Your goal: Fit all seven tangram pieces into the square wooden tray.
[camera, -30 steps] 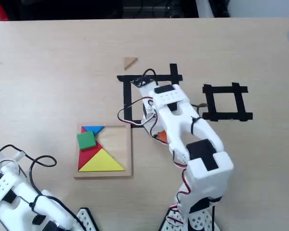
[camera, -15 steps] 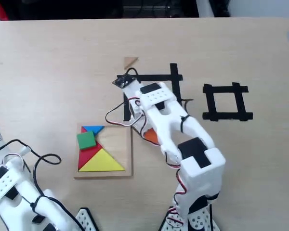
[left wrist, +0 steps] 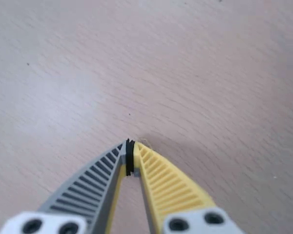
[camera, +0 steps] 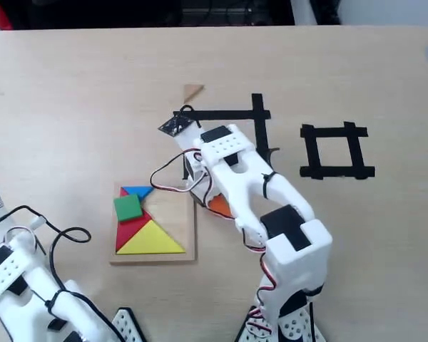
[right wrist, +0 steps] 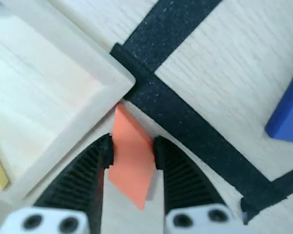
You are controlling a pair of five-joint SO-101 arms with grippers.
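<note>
The square wooden tray point(camera: 189, 228) holds a blue triangle point(camera: 137, 191), a green square point(camera: 128, 207), a red piece point(camera: 128, 229) and a yellow triangle point(camera: 151, 239). My right gripper point(right wrist: 132, 146) is shut on an orange piece point(right wrist: 132, 163), low over the table just outside the tray's corner point(right wrist: 119, 78). From above, the orange piece point(camera: 220, 205) peeks out under the right arm point(camera: 242, 178), beside the tray's right rim. A dark blue piece point(right wrist: 288, 114) lies past the black tape. My left gripper point(left wrist: 130, 158) is shut over bare table, holding nothing.
A tan triangle point(camera: 192, 91) lies on the table behind the arm. Two squares of black tape point(camera: 335, 151) mark the table right of the tray. The left arm point(camera: 21, 285) sits at the near left corner.
The right arm has swung left toward the tray, carrying the orange piece up to the tray's right rim. The left arm shifted slightly at the near left corner.
</note>
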